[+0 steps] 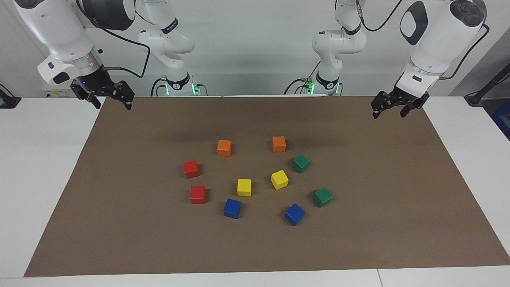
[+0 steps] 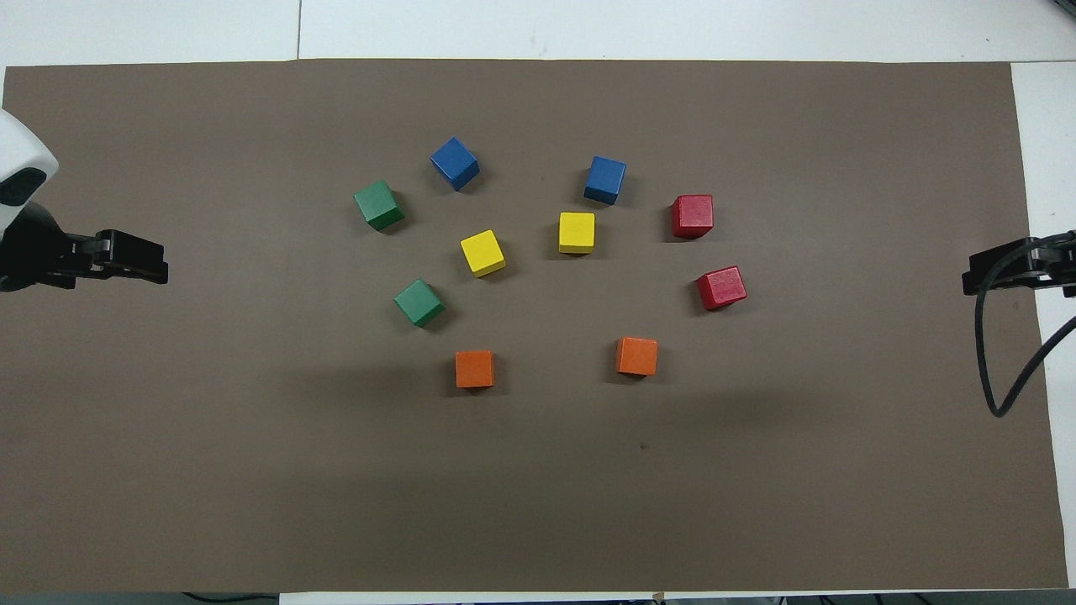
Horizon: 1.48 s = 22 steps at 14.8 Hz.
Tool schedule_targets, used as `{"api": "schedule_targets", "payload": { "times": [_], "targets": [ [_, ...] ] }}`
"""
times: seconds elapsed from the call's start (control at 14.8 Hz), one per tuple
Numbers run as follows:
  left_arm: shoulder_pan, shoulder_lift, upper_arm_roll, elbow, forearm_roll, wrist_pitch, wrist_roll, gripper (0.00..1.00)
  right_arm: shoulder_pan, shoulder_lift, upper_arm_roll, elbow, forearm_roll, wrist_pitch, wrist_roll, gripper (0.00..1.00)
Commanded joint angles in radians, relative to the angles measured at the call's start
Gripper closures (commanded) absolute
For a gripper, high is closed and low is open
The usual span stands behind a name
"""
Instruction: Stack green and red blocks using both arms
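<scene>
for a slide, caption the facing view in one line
Both open grippers, left gripper and right gripper, wait above the mat's ends; ten cubes lie unstacked.

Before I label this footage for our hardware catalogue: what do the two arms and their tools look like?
Both arms are glossy white, rounded, jointed segments with dark grey joint caps and black cables looping alongside. Each ends in a small black two-finger tool: the left tool and the right tool. Green lights glow at both bases.
</scene>
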Motion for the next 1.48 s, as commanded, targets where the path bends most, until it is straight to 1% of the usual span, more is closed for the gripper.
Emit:
{"api": "schedule_targets", "payload": {
  "times": [0.0,0.47,0.61,0.67,0.81,0.88,0.94,1.01,1.15,1.28,1.42],
  "targets": [
    [0.001,-0.016,-0.004,-0.012,0.012,0.01,0.011,0.0,-0.014,-0.019,0.008,-0.024,0.006,0.009,0.001,0.0],
    [0.0,-0.015,-0.002,-0.012,0.012,0.012,0.004,0.0,-0.014,-0.019,0.008,-0.026,0.008,0.009,0.002,0.0],
    [-0.002,-0.016,-0.01,-0.013,0.011,0.012,-0.004,0.0,-0.01,-0.031,0.008,-0.053,0.008,0.017,0.004,0.0],
    [0.0,-0.019,-0.018,-0.019,0.011,0.006,-0.009,0.0,-0.002,-0.042,0.008,-0.075,0.008,0.046,0.004,0.0],
    [-0.002,-0.016,-0.024,-0.026,0.011,0.016,-0.093,0.0,0.002,-0.06,0.012,-0.125,0.006,0.115,0.002,0.0],
    [-0.015,-0.011,-0.033,-0.033,0.011,0.034,-0.127,0.0,0.004,-0.06,0.017,-0.133,0.008,0.129,0.002,0.0],
    [-0.032,-0.002,-0.035,-0.033,0.011,0.045,-0.136,0.0,0.006,-0.054,0.02,-0.138,0.008,0.136,0.005,0.0],
    [-0.055,0.025,-0.033,-0.03,0.011,0.05,-0.139,0.0,0.007,-0.048,0.024,-0.143,0.008,0.159,0.014,0.0],
    [-0.069,0.059,-0.035,-0.021,0.009,0.076,-0.186,0.0,0.051,-0.039,0.029,-0.162,0.008,0.204,0.025,0.0],
    [-0.144,0.116,-0.033,-0.015,0.009,0.128,-0.329,0.0,0.081,-0.03,0.029,-0.188,0.008,0.248,0.028,0.0],
    [-0.19,0.175,-0.033,-0.019,0.009,0.179,-0.479,0.0,0.104,-0.025,0.029,-0.236,0.008,0.319,0.031,0.0]
  ]
}}
